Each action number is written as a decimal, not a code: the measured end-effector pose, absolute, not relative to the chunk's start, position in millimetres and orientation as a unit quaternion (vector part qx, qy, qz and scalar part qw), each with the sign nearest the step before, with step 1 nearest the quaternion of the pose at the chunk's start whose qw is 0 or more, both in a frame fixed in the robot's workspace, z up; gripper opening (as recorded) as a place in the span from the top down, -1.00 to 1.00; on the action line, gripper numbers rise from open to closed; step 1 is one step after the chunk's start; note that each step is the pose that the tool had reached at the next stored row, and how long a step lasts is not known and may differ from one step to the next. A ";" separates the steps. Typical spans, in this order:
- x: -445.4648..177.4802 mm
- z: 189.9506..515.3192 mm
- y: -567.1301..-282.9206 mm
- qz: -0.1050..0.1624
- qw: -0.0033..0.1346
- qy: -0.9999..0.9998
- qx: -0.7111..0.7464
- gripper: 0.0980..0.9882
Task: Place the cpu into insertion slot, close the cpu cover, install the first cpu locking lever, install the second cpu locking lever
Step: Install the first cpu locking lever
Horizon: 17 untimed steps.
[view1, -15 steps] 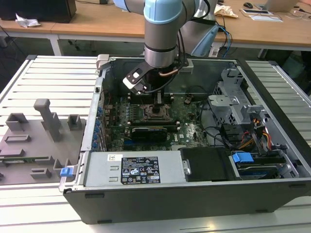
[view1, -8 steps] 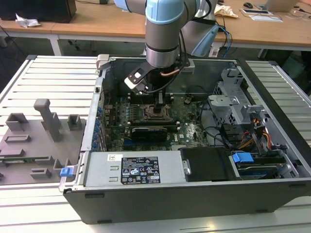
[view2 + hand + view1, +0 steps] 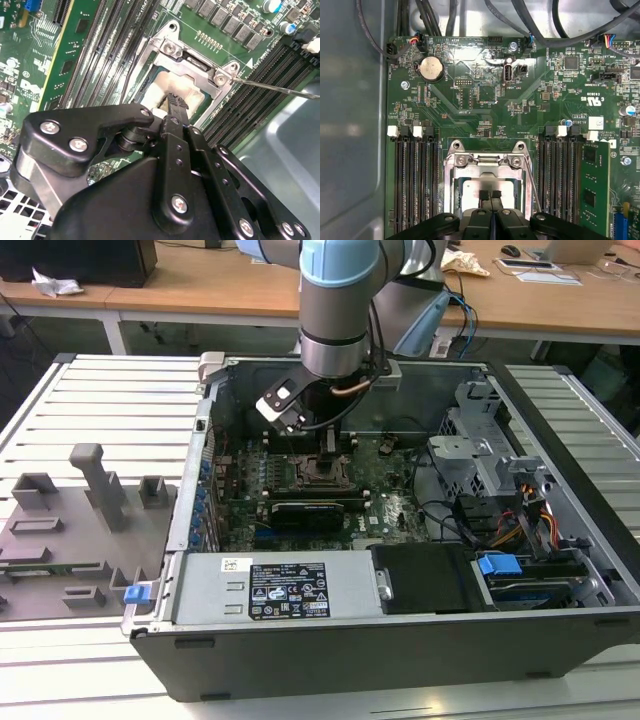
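The cpu [image 3: 472,192] lies in the motherboard's socket, its pale metal top showing in both wrist views [image 3: 167,87]. The grey cpu cover [image 3: 451,192] lies flat around it, its square opening framing the chip [image 3: 200,70]. My gripper [image 3: 490,196] hangs straight above the socket [image 3: 322,472], shut, with its black fingertips [image 3: 175,102] together at or on the cpu's top and nothing between them. One thin wire locking lever [image 3: 534,187] runs along the socket's side. Its free end [image 3: 280,89] sticks out over the memory slots.
Black memory slots [image 3: 415,185] flank the socket, and one green memory stick [image 3: 592,185] is seated. In the open computer case [image 3: 400,640], a power supply [image 3: 280,585], a drive cage [image 3: 490,455] and cables [image 3: 470,525] surround the board. A grey fixture tray [image 3: 70,530] lies outside the case at the exterior view's left.
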State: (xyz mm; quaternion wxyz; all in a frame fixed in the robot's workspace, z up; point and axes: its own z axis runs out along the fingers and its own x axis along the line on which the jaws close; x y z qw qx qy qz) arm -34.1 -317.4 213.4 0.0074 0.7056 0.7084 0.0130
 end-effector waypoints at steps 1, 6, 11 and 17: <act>-34.1 214.4 -317.3 0.013 0.007 0.708 0.706 0.98; -34.1 215.7 -317.3 0.013 0.007 0.708 0.706 0.98; -34.1 215.7 -317.3 0.013 0.007 0.708 0.706 0.98; -34.1 215.8 -317.3 0.013 0.007 0.708 0.706 0.98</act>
